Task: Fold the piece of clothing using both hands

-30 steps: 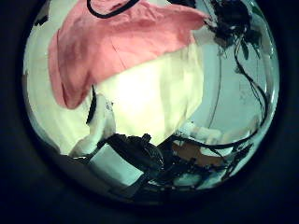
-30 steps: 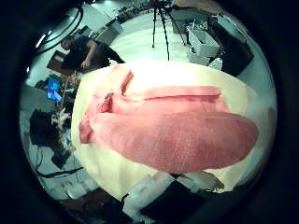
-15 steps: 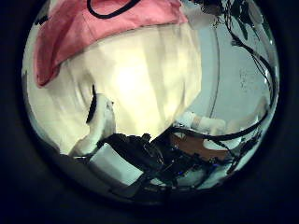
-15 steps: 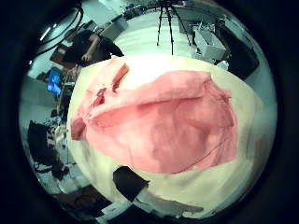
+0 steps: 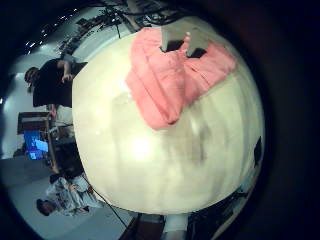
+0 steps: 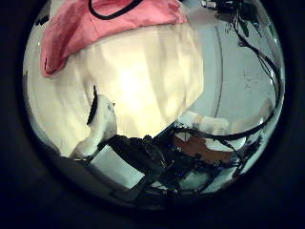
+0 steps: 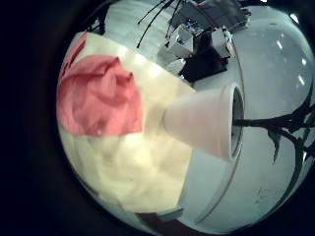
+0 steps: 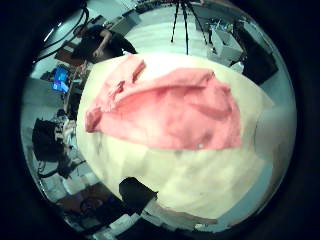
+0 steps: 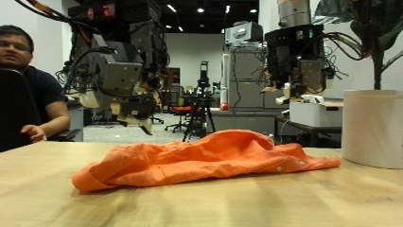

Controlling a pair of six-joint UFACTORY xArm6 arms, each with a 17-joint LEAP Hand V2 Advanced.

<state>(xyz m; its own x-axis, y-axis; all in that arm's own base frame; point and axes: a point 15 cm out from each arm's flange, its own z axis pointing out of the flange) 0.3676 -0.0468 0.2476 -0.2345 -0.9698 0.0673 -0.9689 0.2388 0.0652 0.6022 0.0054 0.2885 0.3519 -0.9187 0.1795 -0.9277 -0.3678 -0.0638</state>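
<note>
Left hand (image 9: 120,80) and right hand (image 9: 299,64) raised above table (image 9: 201,203), fingers relaxed, holding nothing. Below and between, crumpled orange garment (image 9: 208,156) on tabletop. White cylinder (image 9: 375,128) beside garment, clearest from right little-finger palm view.

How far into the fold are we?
Done: little that shows. The orange garment lies bunched in a loose heap on the table, no clean fold visible. In hand: nothing; left hand and right hand hang above the garment, touching none of it. Left: grasping, folding and flattening.
</note>
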